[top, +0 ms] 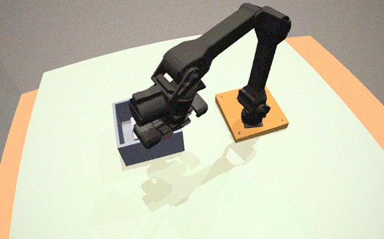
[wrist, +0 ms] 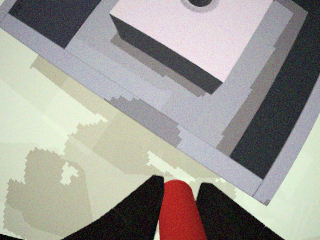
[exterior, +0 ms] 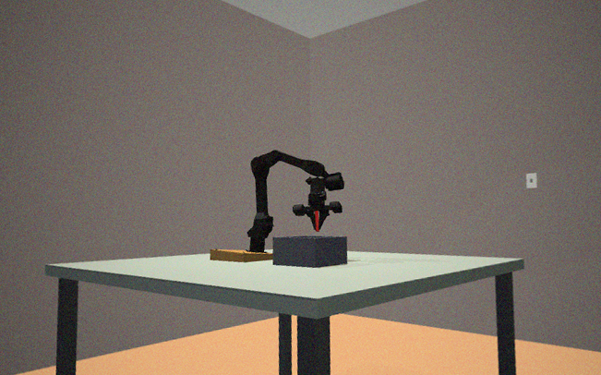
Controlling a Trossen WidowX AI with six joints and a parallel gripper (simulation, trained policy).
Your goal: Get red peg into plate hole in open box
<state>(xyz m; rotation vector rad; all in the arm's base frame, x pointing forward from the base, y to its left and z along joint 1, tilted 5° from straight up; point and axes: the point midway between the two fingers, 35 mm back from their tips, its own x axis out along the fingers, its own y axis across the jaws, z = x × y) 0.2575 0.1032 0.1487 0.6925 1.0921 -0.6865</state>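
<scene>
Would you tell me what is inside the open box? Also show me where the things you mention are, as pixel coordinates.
Inside the box (top: 155, 156) (exterior: 309, 252) (wrist: 90, 82), a pale plate (wrist: 200, 37) shows part of its hole. The wrist view crops the rest; the arm covers much from above.

Matt, smooth red peg (exterior: 317, 220) (wrist: 179, 212); matt black fingers (top: 166, 134) (exterior: 317, 227).

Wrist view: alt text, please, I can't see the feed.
Red peg gripped between two black fingertips at the bottom edge. Beyond it, the open box runs off the top, its pale plate showing part of a dark hole.
</scene>
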